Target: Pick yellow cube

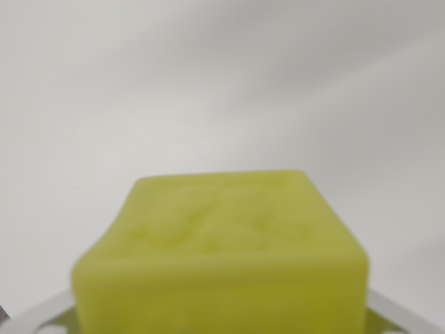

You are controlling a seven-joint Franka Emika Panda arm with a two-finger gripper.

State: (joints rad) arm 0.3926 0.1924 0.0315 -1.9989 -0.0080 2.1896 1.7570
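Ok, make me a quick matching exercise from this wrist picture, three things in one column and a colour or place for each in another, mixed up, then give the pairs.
Things:
1. yellow cube
2. pale surface
3. white gripper part

Descriptions:
A. fills the upper half of the wrist view, blurred and plain
B. peeks out at the bottom corners, beside and behind the cube
C. yellow-green, close to the camera at bottom centre, with a raised pattern on top

Pairs: 1-C, 2-A, 3-B

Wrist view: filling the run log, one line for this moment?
cube: close, blurred | fingers: flanking cube | contact: unclear | surface: plain white
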